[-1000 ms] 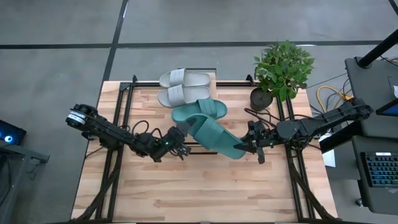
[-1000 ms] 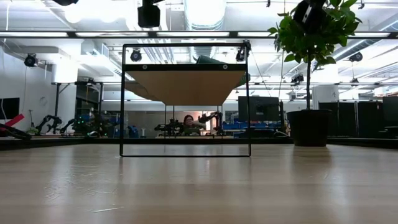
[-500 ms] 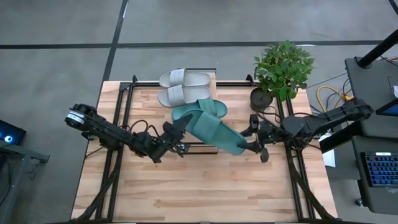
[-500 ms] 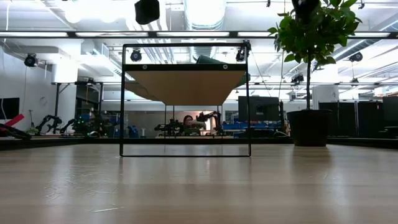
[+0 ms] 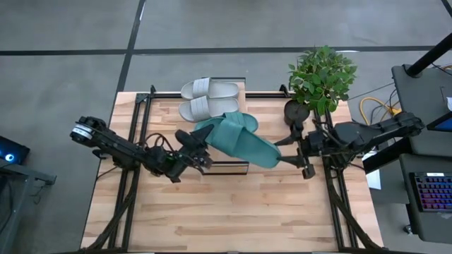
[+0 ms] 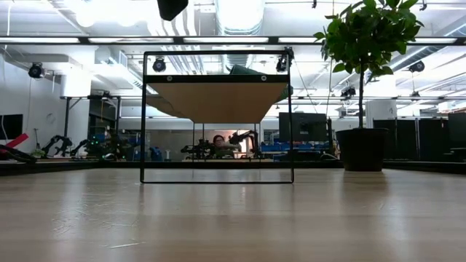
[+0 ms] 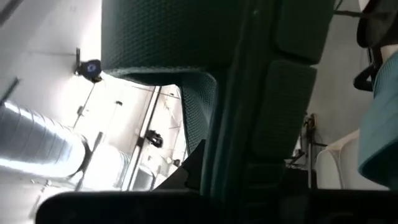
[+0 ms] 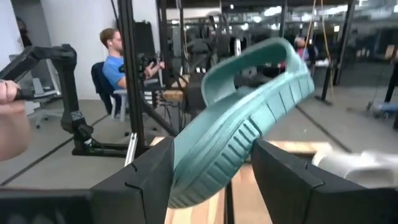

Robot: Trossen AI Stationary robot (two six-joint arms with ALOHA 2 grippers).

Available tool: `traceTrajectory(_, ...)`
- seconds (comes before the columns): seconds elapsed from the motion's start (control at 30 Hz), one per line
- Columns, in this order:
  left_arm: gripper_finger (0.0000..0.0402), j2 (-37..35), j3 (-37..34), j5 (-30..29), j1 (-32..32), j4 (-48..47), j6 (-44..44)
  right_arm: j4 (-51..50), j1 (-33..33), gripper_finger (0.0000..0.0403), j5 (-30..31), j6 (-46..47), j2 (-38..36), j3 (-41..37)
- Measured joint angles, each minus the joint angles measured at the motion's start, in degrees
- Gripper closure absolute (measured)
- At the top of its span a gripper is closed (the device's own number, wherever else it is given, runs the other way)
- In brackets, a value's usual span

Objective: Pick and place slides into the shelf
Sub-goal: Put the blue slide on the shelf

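Observation:
Two pale slides (image 5: 208, 90) (image 5: 200, 109) lie side by side on the far end of the shelf (image 5: 227, 168), whose plank shows from below in the low view (image 6: 217, 102). A teal slide (image 5: 239, 122) lies beside them. A second teal slide (image 5: 247, 146) hangs above the shelf, rolled onto its side so its ribbed sole (image 8: 230, 143) shows. My left gripper (image 5: 201, 143) is shut on its left end. My right gripper (image 8: 212, 180) is open, one finger on either side of the slide's right end (image 5: 277, 159). My left gripper pinches the teal slide's strap end (image 5: 210, 139), the end toward the table's left, coming about level from the left. The slide (image 7: 155, 37) fills its wrist view, which hides the exact place of contact. The slide is lifted clear and tilted. My right gripper: whether its fingers (image 8: 155, 174) touch the slide's end, I cannot tell.
A potted plant (image 5: 321, 77) stands at the table's far right corner, close behind my right arm. A person (image 8: 121, 62) sits in the room beyond the table. Bare tabletop (image 5: 233, 212) lies on the near side of the shelf.
My right gripper has opened, rolled, risen and drawn back toward the table's right edge. The teal slide has rolled about its length and shifted toward the left and far side. My left gripper has risen a little with the slide's left end and rolled.

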Motion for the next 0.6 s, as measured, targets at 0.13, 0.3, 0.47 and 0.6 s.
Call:
traceTrajectory(0.13, 0.0382, -0.36, -0.04, -1.58, 0.29, 0.12, -3.57, 0.49, 0.1, 0.0205, -0.8, -4.66, -0.31, 2.37)
traceTrajectory(0.3, 0.0382, -0.43, -0.07, -1.84, 0.53, -0.18, -10.56, 0.05, 0.26, 0.0205, -1.14, -9.46, -0.11, 4.84)
traceTrajectory(0.47, 0.0382, -0.62, -0.07, -1.86, 0.67, -0.24, -19.03, -1.78, 0.28, 0.0205, -1.12, -11.42, -0.1, 6.43)
traceTrajectory(0.6, 0.0382, -1.07, -0.07, -0.72, 0.58, -4.57, -25.04, -5.05, 0.24, 0.0205, -0.75, -11.58, 0.02, 7.55)
